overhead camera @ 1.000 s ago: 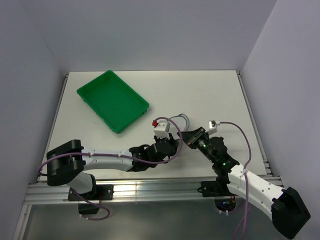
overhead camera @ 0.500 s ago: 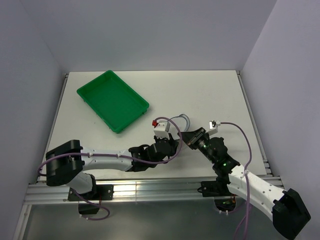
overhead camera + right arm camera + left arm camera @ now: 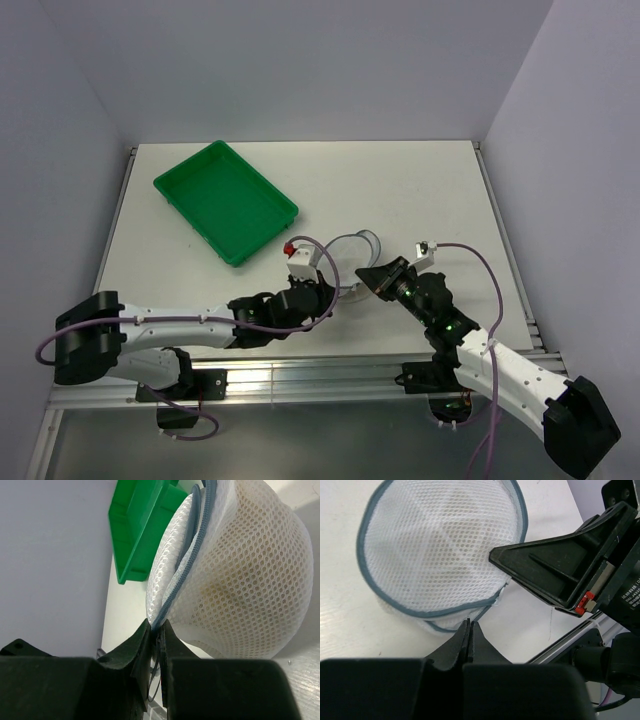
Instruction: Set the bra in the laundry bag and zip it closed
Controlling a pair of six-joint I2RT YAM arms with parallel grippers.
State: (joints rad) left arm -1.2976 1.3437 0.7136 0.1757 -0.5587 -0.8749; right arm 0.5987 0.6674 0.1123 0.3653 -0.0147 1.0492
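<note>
The laundry bag is a round white mesh pouch with a grey-blue zipper rim, lying between the two grippers. It fills the left wrist view and the right wrist view. A mustard tint, the bra, shows through the mesh inside the bag. My right gripper is shut on the bag's zipper rim at its right side. My left gripper is shut at the bag's near edge, where a strip of the zipper edge runs into its tips.
A green plastic tray stands at the back left and shows in the right wrist view. The right gripper's black body sits close to the right of the left gripper. The table's front rail lies in front of both grippers.
My left arm has drawn back to the left, its wrist shifting left along the bag's near edge, so more of the bag shows. The right gripper has stayed put on the rim.
</note>
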